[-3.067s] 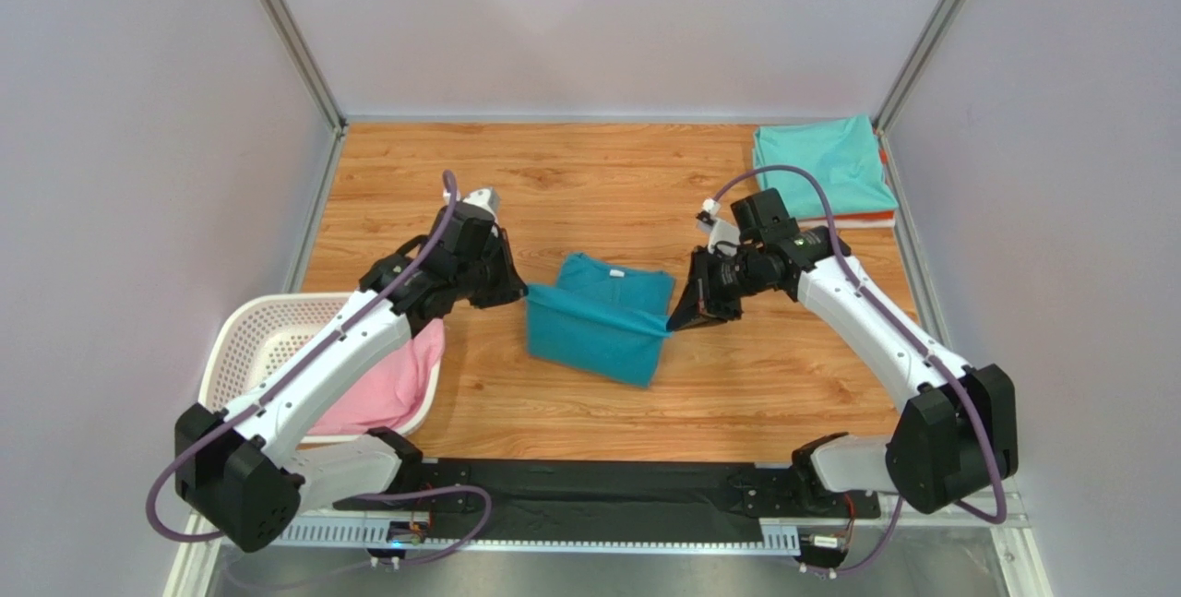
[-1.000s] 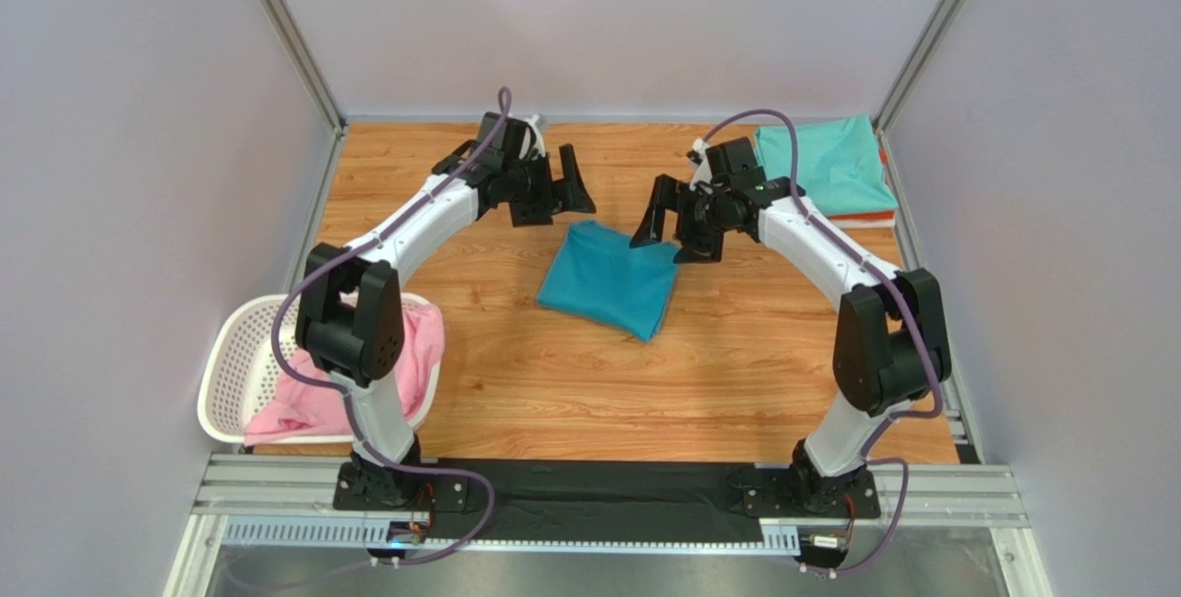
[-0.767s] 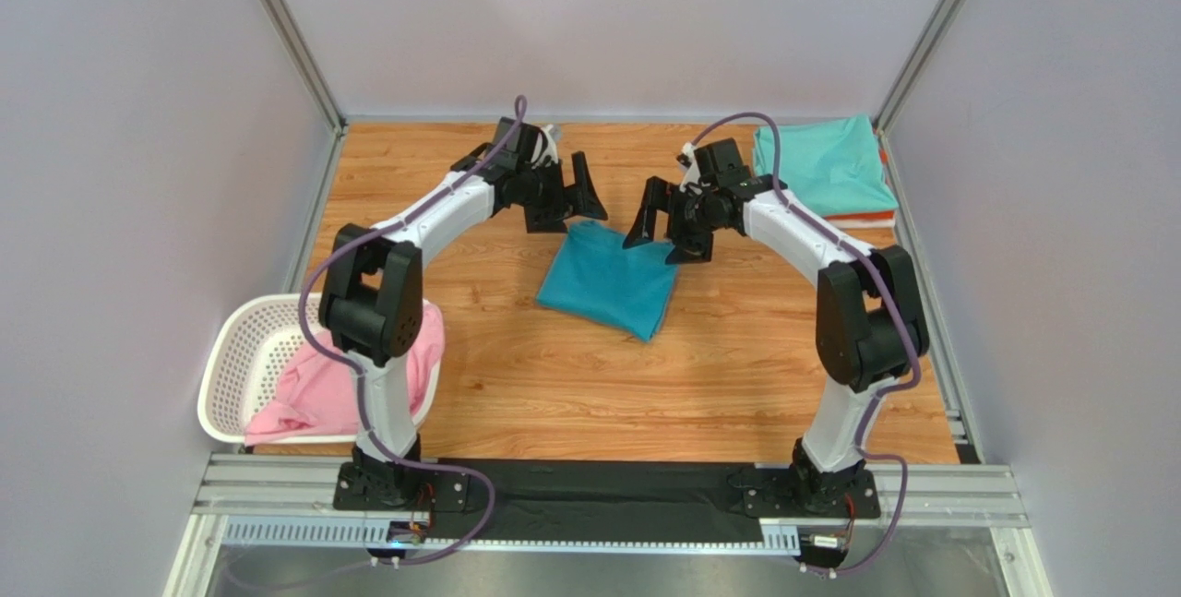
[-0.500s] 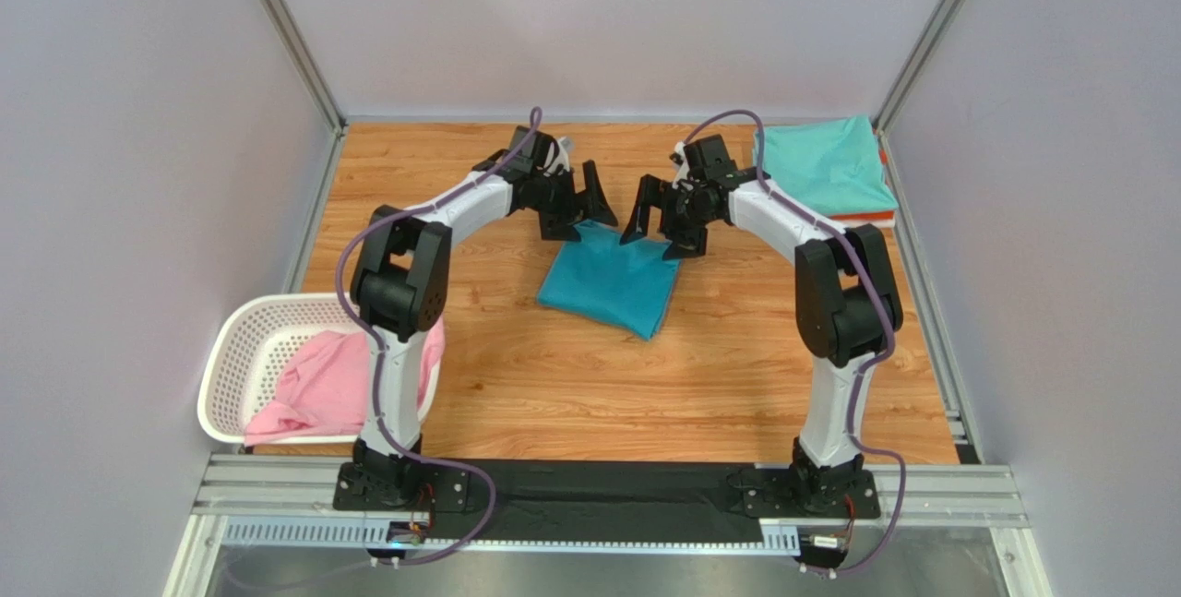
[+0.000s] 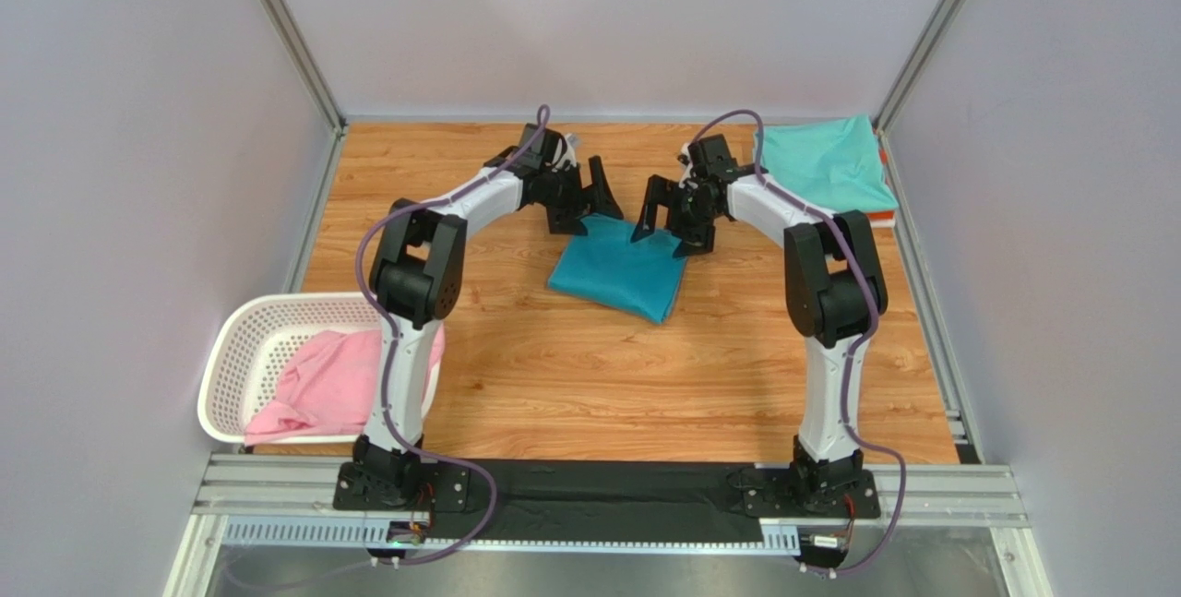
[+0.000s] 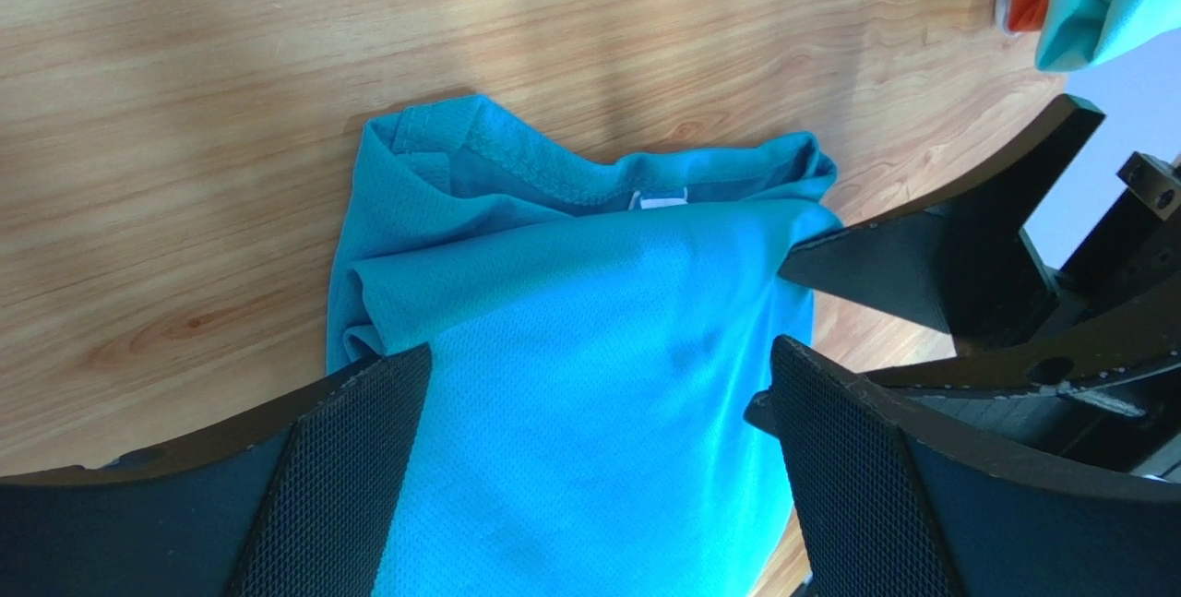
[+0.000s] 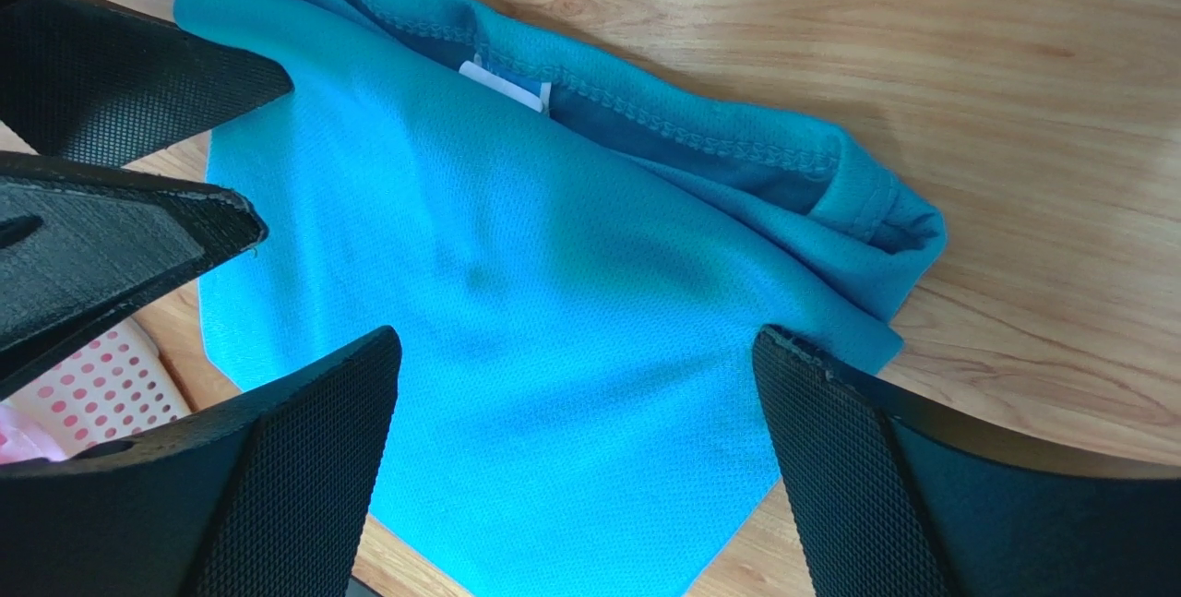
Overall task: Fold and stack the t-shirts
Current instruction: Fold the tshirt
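A folded deep teal t-shirt (image 5: 617, 279) lies in the middle of the wooden table, its collar at the far edge. My left gripper (image 5: 600, 193) is open and down on the collar's left end, and the teal cloth (image 6: 596, 334) lies below its wide-apart fingers. My right gripper (image 5: 664, 221) is open over the collar's right end, down on the same shirt (image 7: 555, 279). Neither holds anything. A folded mint green t-shirt (image 5: 825, 165) rests on an orange one (image 5: 876, 219) at the far right corner. A pink t-shirt (image 5: 326, 383) lies crumpled in the basket.
The white lattice basket (image 5: 239, 343) stands at the near left, beside the left arm's base. The two grippers face each other closely; the right gripper's fingers (image 6: 943, 258) show in the left wrist view. Grey walls enclose the table on three sides.
Three seconds ago both grippers held the teal shirt at its sides. Since then they let go, swung to the far edge and closed in over the collar, jaws open throughout the last second.
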{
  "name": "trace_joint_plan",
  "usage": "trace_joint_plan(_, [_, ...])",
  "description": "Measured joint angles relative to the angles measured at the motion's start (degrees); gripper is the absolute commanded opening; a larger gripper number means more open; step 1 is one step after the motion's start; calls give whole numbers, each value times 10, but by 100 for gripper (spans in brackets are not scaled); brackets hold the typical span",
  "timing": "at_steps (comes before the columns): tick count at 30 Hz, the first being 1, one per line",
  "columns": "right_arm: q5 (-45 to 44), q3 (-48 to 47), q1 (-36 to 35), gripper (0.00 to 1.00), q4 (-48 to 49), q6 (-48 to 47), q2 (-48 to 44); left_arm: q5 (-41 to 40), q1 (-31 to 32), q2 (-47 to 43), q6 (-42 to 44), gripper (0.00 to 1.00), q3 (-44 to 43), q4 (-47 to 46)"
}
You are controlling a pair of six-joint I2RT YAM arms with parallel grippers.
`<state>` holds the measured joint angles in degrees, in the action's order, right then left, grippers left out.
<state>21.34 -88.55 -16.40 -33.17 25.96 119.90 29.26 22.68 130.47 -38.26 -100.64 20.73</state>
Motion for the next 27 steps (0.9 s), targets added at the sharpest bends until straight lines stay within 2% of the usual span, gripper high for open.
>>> trace_joint_plan(6, [-14,-27,1,100,-28,-23,-1,-24,1,-28,2,100,30,10])
trace_joint_plan(10, [-34,-18,2,100,-43,-36,-49,-55,0,-97,9,100,80,37])
trace_joint_plan(12, [-48,4,3,100,-48,-36,-107,-75,0,-158,12,100,124,49])
trace_joint_plan(18, [-124,132,4,100,-29,-3,-408,-138,-1,-409,20,100,247,70])
trace_joint_plan(21, [-179,200,4,100,-12,29,-520,-181,-1,-519,23,100,309,84])
trace_joint_plan(24, [-216,264,6,100,-5,57,-581,-231,-1,-597,24,100,364,115])
trace_joint_plan(27, [-216,318,9,100,-2,64,-585,-259,-2,-653,23,100,416,149])
